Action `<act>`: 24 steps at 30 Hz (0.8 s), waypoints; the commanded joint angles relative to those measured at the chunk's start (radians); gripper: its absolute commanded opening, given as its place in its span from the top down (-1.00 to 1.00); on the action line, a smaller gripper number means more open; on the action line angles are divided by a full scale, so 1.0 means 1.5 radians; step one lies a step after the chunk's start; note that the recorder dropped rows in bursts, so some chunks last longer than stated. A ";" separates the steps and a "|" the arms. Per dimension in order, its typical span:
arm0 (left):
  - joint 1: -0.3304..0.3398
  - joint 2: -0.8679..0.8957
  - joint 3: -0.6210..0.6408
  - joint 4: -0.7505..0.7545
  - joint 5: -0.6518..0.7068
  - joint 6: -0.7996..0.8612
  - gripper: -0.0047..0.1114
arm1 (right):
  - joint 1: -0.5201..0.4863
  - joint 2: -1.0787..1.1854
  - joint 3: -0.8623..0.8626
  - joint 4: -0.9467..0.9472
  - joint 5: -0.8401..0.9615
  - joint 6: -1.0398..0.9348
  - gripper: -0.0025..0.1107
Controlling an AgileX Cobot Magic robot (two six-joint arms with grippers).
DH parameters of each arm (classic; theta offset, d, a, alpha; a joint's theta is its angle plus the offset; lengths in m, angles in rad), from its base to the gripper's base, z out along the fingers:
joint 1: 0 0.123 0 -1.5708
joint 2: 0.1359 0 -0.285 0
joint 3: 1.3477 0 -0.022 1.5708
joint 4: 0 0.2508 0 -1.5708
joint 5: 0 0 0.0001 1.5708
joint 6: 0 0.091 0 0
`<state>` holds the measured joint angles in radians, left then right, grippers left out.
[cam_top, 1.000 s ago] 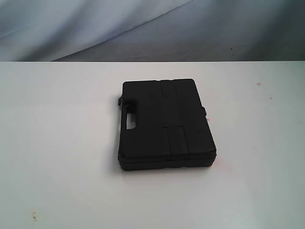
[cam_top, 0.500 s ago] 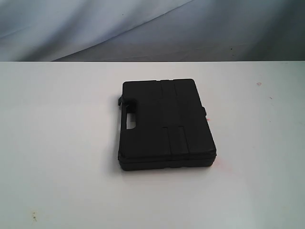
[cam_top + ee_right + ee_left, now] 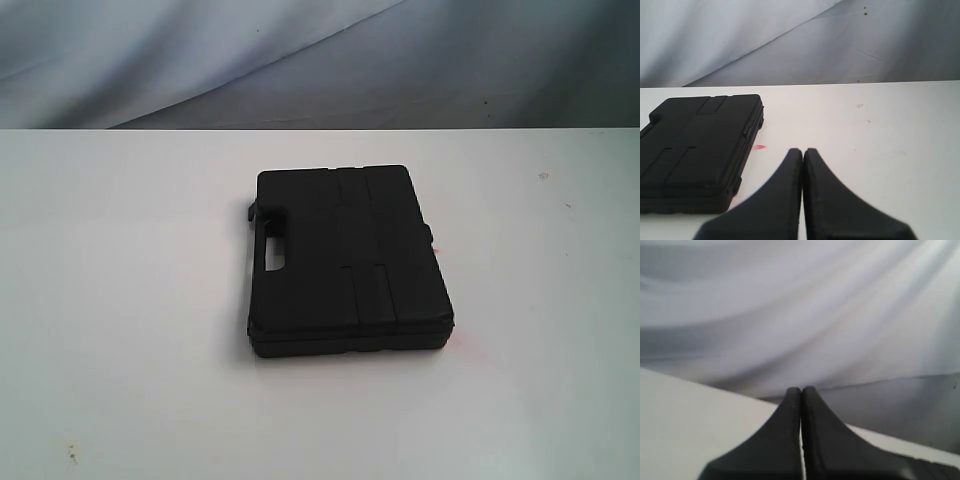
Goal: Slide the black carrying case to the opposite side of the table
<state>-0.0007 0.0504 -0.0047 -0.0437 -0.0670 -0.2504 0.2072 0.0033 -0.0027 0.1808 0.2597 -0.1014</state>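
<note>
black carrying case [image 3: 345,262] lies flat at centre frame on the white worktop [image 3: 120,300]; my left end effector [image 3: 801,391] and right end effector [image 3: 803,152] both have fingers pressed together.

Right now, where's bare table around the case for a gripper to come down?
The table is bare and wide on both sides of the black case: from its handle side to the exterior view's left edge, and from its other side to the right edge. A thin strip runs behind it to the far edge, and a broader one lies in front. Nowhere is crowded.
</note>
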 commanded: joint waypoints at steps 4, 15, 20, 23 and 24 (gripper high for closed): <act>0.000 -0.001 0.003 0.128 -0.300 -0.006 0.92 | -0.006 -0.002 0.002 0.005 -0.001 0.001 0.96; 0.000 -0.001 -0.216 0.393 -0.020 -0.134 0.92 | -0.006 -0.002 0.002 0.005 -0.001 0.001 0.96; 0.000 -0.001 -0.285 0.388 0.155 -0.130 0.92 | -0.006 -0.002 0.002 0.005 -0.001 0.001 0.96; 0.000 -0.001 -0.311 0.330 0.251 -0.059 0.92 | -0.006 -0.002 0.002 0.005 -0.001 0.001 0.96; 0.000 -0.001 -0.317 0.308 0.262 -0.024 0.92 | -0.006 -0.002 0.002 0.005 -0.001 0.001 0.96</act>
<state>-0.0007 0.0467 -0.4518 0.4977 0.2148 -0.3906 0.2072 0.0033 -0.0027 0.1808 0.2597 -0.1014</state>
